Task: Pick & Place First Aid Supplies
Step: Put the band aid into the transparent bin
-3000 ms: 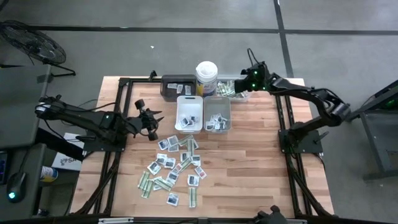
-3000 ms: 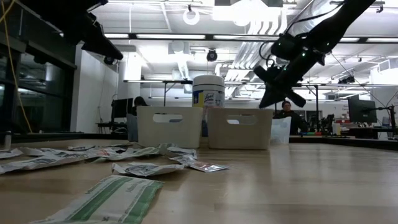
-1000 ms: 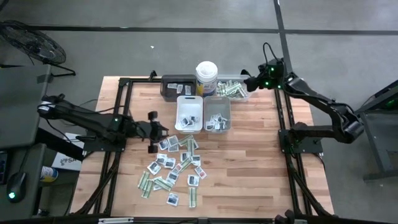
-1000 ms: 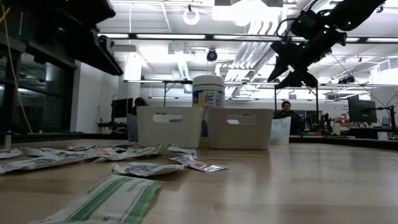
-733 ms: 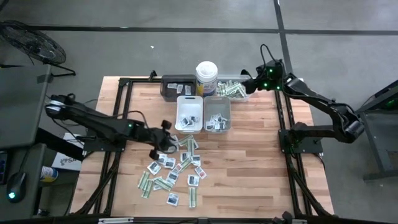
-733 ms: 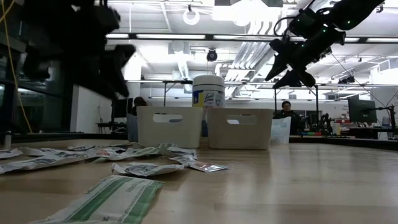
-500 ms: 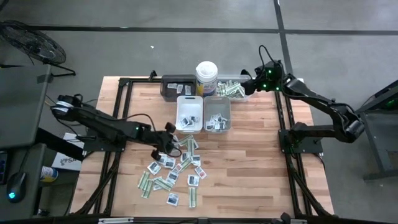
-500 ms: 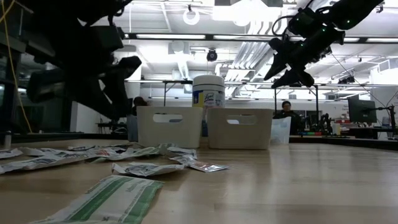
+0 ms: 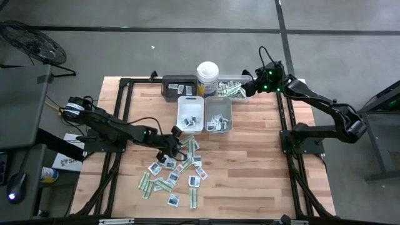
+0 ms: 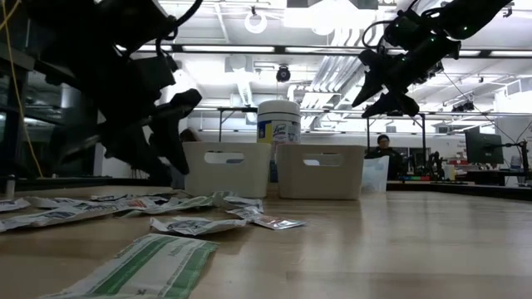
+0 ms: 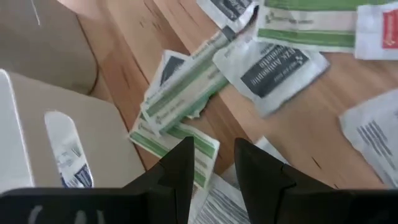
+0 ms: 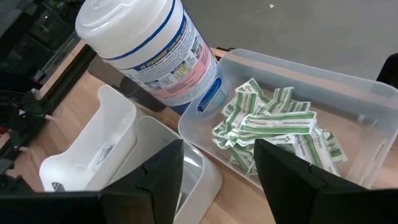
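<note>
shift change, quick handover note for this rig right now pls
Left tool: open, empty, low over the loose packets near the white tray.
Right tool: open, empty, above the clear tray of green strips beside the canister.
Done: some sachets already lie in the white, grey and dark trays; strips in the clear one.
Left: dozens of packets on the table need sorting.
</note>
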Robot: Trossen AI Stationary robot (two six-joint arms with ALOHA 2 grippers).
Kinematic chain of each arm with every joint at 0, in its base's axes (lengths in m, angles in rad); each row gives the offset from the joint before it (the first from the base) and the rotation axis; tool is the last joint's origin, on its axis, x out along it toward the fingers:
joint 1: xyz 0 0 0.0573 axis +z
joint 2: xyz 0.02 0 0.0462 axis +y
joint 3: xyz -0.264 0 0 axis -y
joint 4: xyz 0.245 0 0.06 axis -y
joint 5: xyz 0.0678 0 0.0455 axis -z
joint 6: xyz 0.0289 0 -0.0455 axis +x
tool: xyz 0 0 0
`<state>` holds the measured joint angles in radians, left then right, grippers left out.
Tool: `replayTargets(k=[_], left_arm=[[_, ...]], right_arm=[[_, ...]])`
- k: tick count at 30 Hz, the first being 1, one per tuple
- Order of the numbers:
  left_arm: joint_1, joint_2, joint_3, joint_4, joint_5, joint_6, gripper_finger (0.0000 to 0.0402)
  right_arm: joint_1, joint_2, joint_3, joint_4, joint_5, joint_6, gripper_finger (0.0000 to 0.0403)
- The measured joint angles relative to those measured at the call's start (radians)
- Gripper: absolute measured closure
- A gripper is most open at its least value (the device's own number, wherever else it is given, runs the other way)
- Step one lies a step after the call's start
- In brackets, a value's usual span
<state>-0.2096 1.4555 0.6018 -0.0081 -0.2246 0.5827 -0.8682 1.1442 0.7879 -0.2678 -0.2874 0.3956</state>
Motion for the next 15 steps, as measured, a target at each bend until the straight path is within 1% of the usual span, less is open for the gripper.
replayTargets(k=[4, 8, 15], left_arm=[[0.000, 0.002, -0.001, 0.009, -0.006, 0.028, 0.0291], [0.000, 0.002, -0.001, 0.006, -0.046, 0.055, 0.0291], [0.000, 0.002, -0.001, 0.008, -0.073, 0.108, 0.0291]], right_arm=[[0.000, 0.000, 0.000, -0.002, -0.003, 0.000, 0.0213], [0.000, 0.000, 0.000, -0.003, -0.004, 0.000, 0.0213], [0.000, 0.000, 0.000, -0.003, -0.004, 0.007, 0.0213]])
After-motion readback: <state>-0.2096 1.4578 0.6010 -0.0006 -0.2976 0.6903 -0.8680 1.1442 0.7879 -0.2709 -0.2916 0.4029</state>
